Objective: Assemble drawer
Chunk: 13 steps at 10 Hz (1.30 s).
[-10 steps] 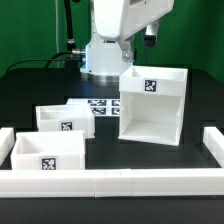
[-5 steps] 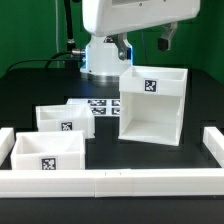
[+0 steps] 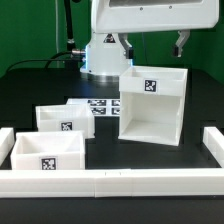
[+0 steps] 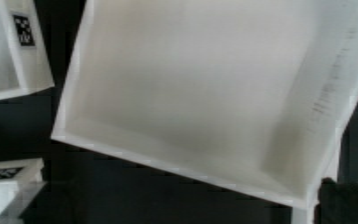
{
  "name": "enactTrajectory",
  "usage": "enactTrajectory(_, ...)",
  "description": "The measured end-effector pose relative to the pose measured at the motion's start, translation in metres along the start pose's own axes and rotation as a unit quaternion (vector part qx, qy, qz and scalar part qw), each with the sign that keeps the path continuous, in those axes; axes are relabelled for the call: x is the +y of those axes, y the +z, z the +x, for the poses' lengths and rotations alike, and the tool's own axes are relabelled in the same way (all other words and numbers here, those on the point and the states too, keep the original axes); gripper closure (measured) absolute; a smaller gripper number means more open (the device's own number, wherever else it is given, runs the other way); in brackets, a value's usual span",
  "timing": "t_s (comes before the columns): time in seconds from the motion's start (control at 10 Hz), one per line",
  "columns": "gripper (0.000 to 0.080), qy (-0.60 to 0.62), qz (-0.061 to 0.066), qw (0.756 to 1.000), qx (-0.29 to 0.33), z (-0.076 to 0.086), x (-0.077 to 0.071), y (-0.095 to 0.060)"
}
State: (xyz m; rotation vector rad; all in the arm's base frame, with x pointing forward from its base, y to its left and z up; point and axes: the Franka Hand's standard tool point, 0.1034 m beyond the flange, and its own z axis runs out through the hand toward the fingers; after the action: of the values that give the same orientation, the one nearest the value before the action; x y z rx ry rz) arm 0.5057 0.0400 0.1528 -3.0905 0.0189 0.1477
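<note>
Since a second ago the gripper (image 3: 180, 44) has shifted toward the exterior view's right and now hangs above the housing (image 3: 151, 103), touching nothing. Two dark finger tips show beneath the white arm (image 3: 140, 15), wide apart, so I can tell that the jaws are parted. In the wrist view the housing (image 4: 194, 90) fills most of the frame as a white surface, with no fingers showing. The housing stands upright on the black table (image 3: 150, 155), unmoved. To its left lies the marker board (image 3: 100, 106), then the far tray (image 3: 62, 118). The near tray (image 3: 48, 152) sits just beside the rails (image 3: 120, 182).
</note>
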Motion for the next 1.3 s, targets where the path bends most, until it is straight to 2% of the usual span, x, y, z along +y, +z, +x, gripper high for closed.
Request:
enactTrajectory(0.1,0.015,0.046,0.0,0.999,0.0,-0.001,-0.001,0.001)
enactTrajectory(0.3,0.015,0.135,-0.002,0.991,0.001,-0.01,-0.02,0.013)
enactTrajectory(0.7,0.015,0.124,-0.005,0.992,0.001,-0.024,-0.055,0.037)
enactTrajectory(0.9,0.015,0.118,-0.005,0.993,0.0,-0.03,-0.061,0.05)
enactTrajectory(1.2,0.015,0.117,-0.004,0.993,-0.003,-0.03,-0.06,0.057)
enactTrajectory(1.3,0.0281,0.115,-0.005,0.993,-0.003,-0.03,-0.058,0.057)
